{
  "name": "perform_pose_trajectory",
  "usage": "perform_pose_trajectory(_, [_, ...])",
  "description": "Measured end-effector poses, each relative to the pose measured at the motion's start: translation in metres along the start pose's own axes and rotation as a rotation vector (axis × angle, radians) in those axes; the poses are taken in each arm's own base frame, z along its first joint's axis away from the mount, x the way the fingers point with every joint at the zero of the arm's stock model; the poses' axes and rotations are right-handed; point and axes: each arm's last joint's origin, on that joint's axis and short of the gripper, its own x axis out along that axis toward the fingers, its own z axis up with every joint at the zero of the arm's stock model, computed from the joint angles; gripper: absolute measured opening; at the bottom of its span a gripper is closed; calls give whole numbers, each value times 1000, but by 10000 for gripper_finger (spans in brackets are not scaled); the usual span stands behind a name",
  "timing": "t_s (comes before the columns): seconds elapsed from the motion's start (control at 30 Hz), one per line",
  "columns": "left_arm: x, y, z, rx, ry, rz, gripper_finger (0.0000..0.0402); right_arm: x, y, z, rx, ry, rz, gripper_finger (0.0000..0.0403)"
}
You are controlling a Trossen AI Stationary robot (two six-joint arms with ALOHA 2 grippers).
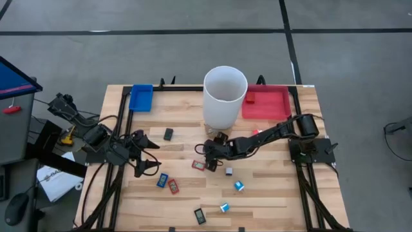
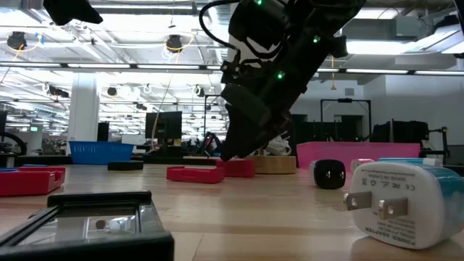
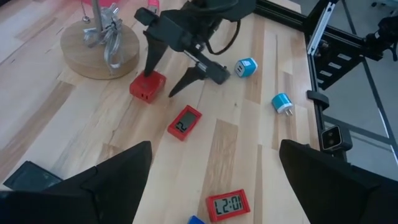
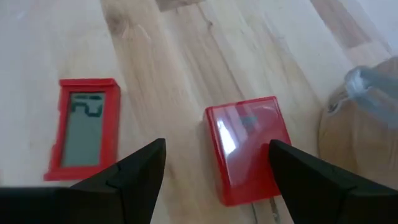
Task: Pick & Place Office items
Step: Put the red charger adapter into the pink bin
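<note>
closest to the low camera, lower left, sits a black clock, with a blue-white plug at lower right. from above, going left to right: left gripper waits at mid-left, jaws apart, holding nothing, blue clock and red clock just below it. centre frame, right gripper has its jaws spread either side of the red cube, beside another red clock, under the white cylinder. red tray upper right.
</note>
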Motion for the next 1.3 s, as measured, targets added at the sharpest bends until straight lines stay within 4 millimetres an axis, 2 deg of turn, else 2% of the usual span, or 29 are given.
perform_pose_trajectory(0.2, [0,0,0,0,2,-1,351,-8,29,-15,42,10,61,276])
perform_pose_trajectory(0.47, [0,0,0,1,3,-1,351,-34,72,-46,110,68,133,276])
perform_pose_trajectory(0.67, [0,0,0,1,4,-3,351,-60,90,-52,40,73,116,276])
perform_pose_trajectory(0.77, [0,0,0,0,3,-4,351,-65,94,-47,12,27,106,276])
perform_pose_trajectory(0.97, [0,-1,1,-6,-5,-10,351,-63,90,-39,2,5,84,276])
perform_pose_trajectory(1.3, [0,-1,1,4,-7,-7,351,-43,76,-36,-26,58,40,276])
